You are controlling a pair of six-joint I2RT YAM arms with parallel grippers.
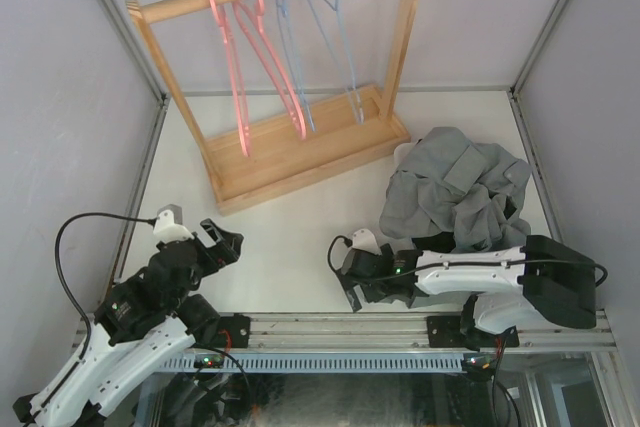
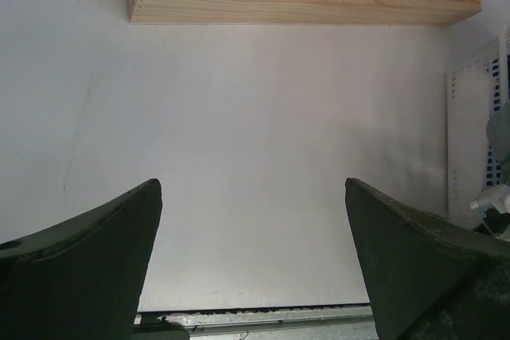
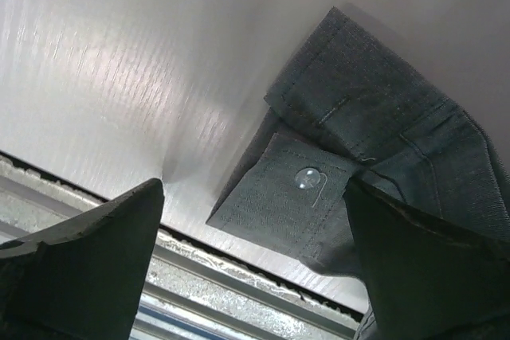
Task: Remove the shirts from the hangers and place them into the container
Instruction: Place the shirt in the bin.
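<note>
Premises: a white table (image 1: pixel 290 237) closed in by pale grey walls. A wooden rack (image 1: pixel 300 152) stands at the far centre.

Hangers (image 1: pixel 270 65): all four hang bare on the rail, two pink to the left and two light blue to the right. No stripping work appears to be left.

Shirts: a grey shirt (image 1: pixel 455 187) lies crumpled on top of a heap at the right. The container (image 2: pixel 466 133) shows only as a perforated white wall in the left wrist view. The heap hides most of it from above, so it cannot be confirmed that every garment sits inside.

Right gripper (image 3: pixel 251 189): low, just near-left of the heap, jaws wide, holding nothing. A buttoned grey cuff (image 3: pixel 319 173) lies between the jaws, unpinched, apparently trailing outside the basket.

Left gripper (image 2: pixel 251 189): jaws wide and empty over bare table at the near left, well clear of the work. Judged parked to leave the right arm room.
</note>
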